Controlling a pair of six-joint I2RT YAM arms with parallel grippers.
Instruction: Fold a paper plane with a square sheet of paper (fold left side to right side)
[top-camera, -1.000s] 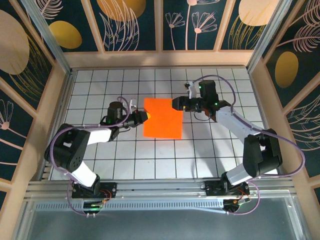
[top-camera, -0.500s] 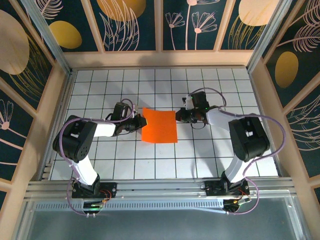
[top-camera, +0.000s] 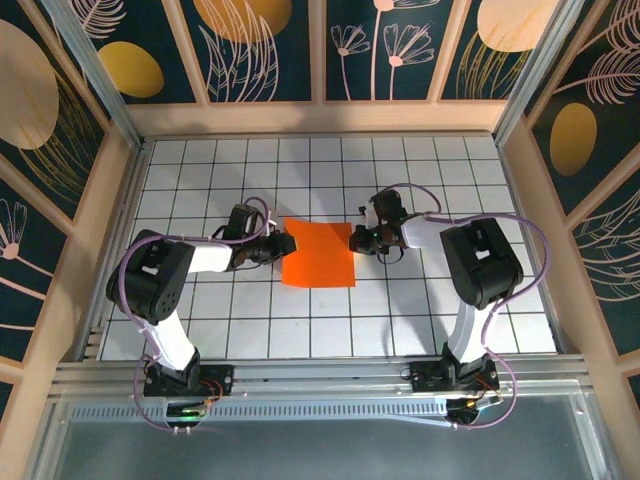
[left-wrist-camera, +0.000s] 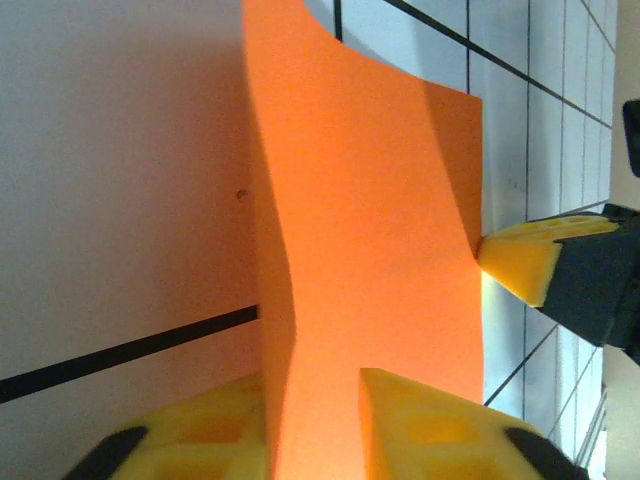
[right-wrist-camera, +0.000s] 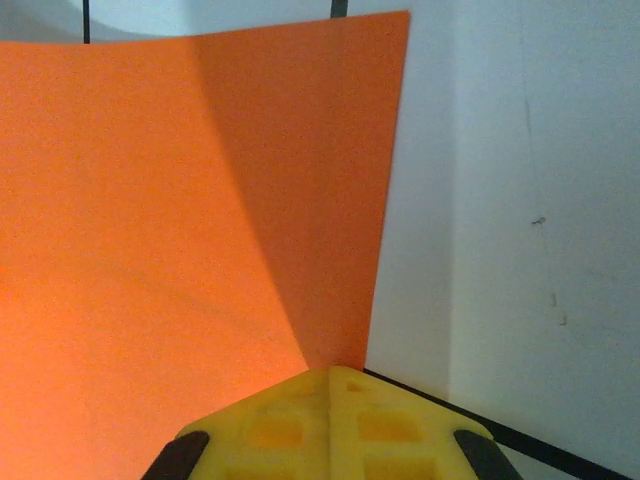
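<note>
The square sheet of paper (top-camera: 318, 254) is bright orange and lies near the middle of the grid table, slightly bowed. My left gripper (top-camera: 284, 243) is at its left edge. In the left wrist view the left gripper (left-wrist-camera: 312, 382) has its yellow fingers (left-wrist-camera: 430, 430) apart, with the sheet (left-wrist-camera: 380, 230) passing between them. My right gripper (top-camera: 356, 238) is at the sheet's right edge. In the right wrist view the right gripper (right-wrist-camera: 333, 373) is shut, pinching the sheet's (right-wrist-camera: 180, 220) edge. Its tip (left-wrist-camera: 520, 262) meets the paper in the left wrist view. A paper plane is out of view.
The white grid table (top-camera: 250, 320) is walled by a wooden frame (top-camera: 320, 118) at the back and on both sides. Both arms reach in low over the table from the near edge, with their elbows (top-camera: 150, 280) (top-camera: 485, 265) on either side of the sheet.
The sheet has slid a little nearer and to the left. The right gripper closed on its right edge. The left jaws, shut before, have parted around the left edge.
</note>
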